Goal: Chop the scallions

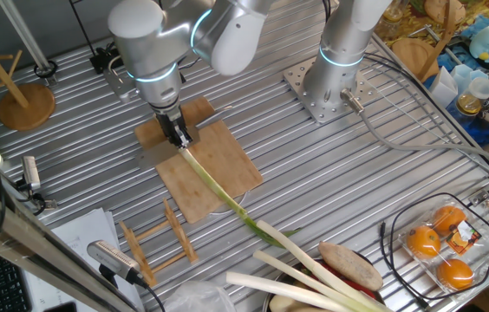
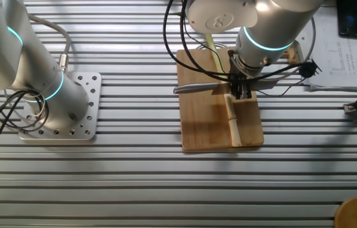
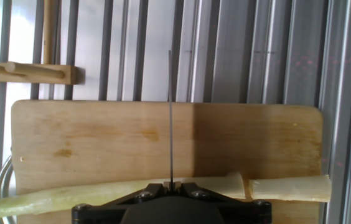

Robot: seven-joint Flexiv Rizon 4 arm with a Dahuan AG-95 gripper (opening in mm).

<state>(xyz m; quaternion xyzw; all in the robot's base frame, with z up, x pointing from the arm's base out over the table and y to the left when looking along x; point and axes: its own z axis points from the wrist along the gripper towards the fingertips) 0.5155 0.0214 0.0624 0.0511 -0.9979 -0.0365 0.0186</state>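
scallion point(image 3: 101, 194) lies crosswise under fingers point(image 2: 240, 87) clamped on knife point(image 3: 170, 118), end piece point(image 3: 290, 188) severed.

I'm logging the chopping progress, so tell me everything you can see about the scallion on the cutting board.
The scallion is one long thin stalk, pale whitish at the root end and greener toward the leaves. It lies flat across the wooden cutting board, running off its edge. A short pale piece is already cut off. The knife blade stands over the stalk.

No legible text, brand, number or sign anywhere. Faint printed lines on the white paper sheets point(image 2: 345, 60) lying right of the light wooden cutting board point(image 2: 219, 126), too small to read. Red-and-white label on the clear packet of oranges point(image 1: 460, 235), blurred beyond reading.
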